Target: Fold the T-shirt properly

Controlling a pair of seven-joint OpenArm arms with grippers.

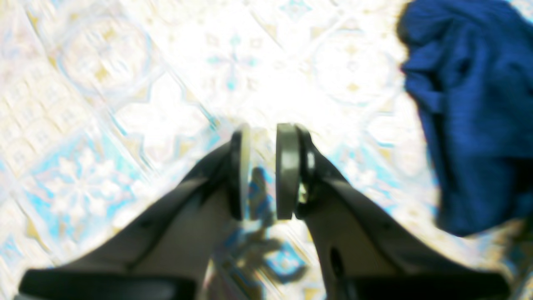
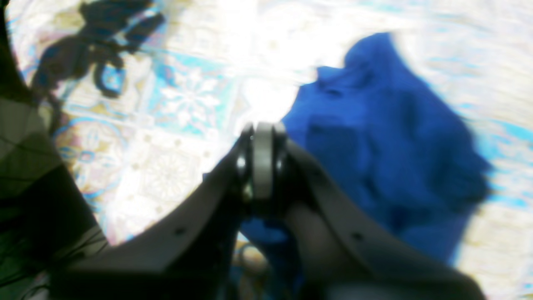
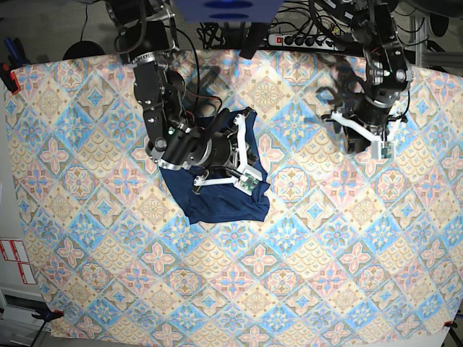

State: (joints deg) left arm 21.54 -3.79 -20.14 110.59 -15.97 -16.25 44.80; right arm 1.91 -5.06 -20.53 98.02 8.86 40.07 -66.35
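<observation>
The dark navy T-shirt lies crumpled in a heap on the tile-patterned tablecloth, left of centre. My right gripper is over the heap. In the right wrist view its pads are pressed together, with blue fabric bunched under and beside the fingers. My left gripper is far to the right, above bare cloth. In the left wrist view it shows a narrow gap between the pads with nothing in it. The shirt is off at that view's right edge. Both wrist views are blurred.
Black clamps and the arms' mounts sit along the table's back edge. A red clamp holds the cloth at the left edge. Patterned cloth stretches in front of and to the right of the shirt.
</observation>
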